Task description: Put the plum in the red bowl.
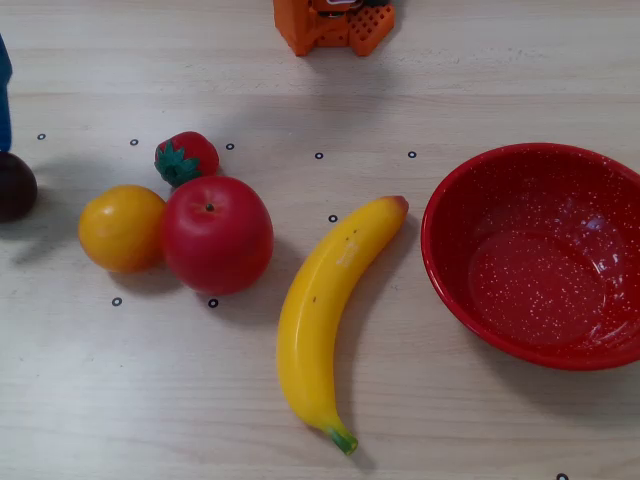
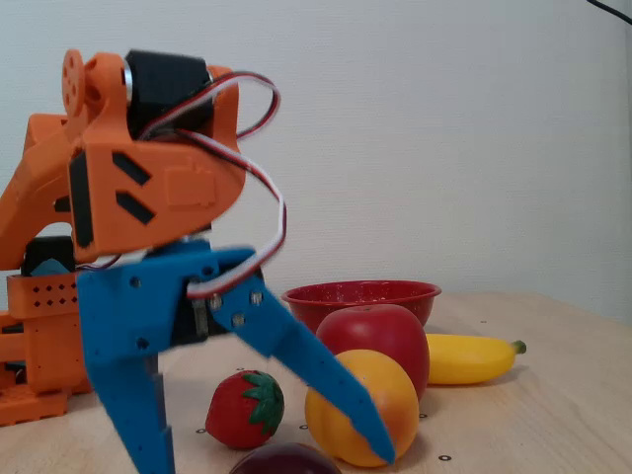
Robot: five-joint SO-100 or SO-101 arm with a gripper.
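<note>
mostly cropped plum (image 2: 286, 460) at frame edge, blue jaws spread above it

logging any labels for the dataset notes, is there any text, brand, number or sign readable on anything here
None: no readable text in either fixed view.
The table carries only small black ring marks, not characters.
The arm, gripper, red bowl, plum and banana show no print.
</note>
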